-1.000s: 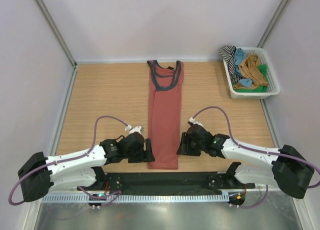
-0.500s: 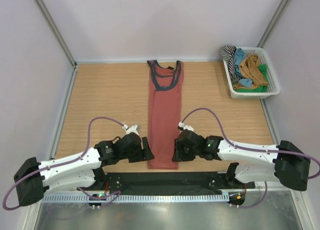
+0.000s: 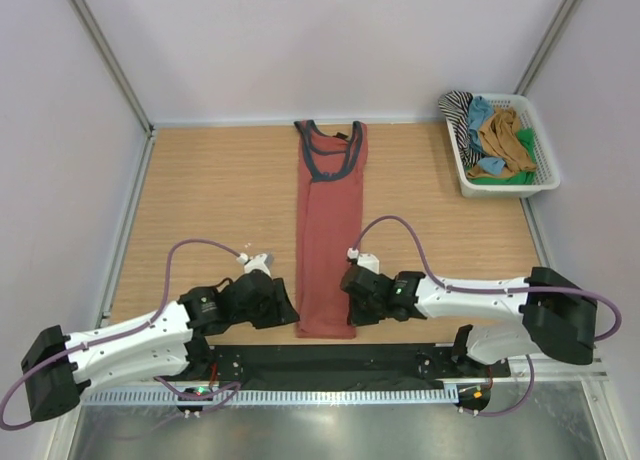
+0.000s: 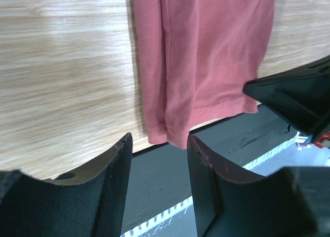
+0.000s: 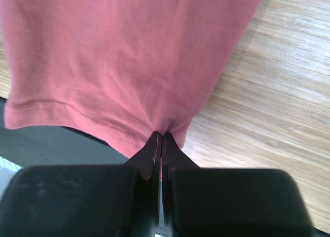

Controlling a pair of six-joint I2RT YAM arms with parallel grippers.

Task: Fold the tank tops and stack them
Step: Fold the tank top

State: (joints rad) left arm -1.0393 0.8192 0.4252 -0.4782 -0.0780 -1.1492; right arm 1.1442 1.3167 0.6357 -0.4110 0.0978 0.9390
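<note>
right gripper (image 5: 161, 138) pressed together, pinching near-right hem corner of rust-red tank top (image 3: 328, 230). left gripper (image 4: 157, 141) spread, straddling near-left hem corner at table (image 3: 210, 200) near edge. top lies as narrow strip reaching far edge, wide wood either side. basket (image 3: 505, 189) with other tops (image 3: 505, 140) far right.

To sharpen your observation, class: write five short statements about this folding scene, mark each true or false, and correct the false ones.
1. The red tank top lies as a long narrow strip on the table. True.
2. The right gripper is open, clear of the cloth. False: it is shut on a corner of the tank top's hem.
3. The left gripper has its jaws apart by the other hem corner. True.
4. The basket is empty. False: it holds several clothes.
5. The tank top's neckline lies at the table's near edge. False: the hem does.
</note>
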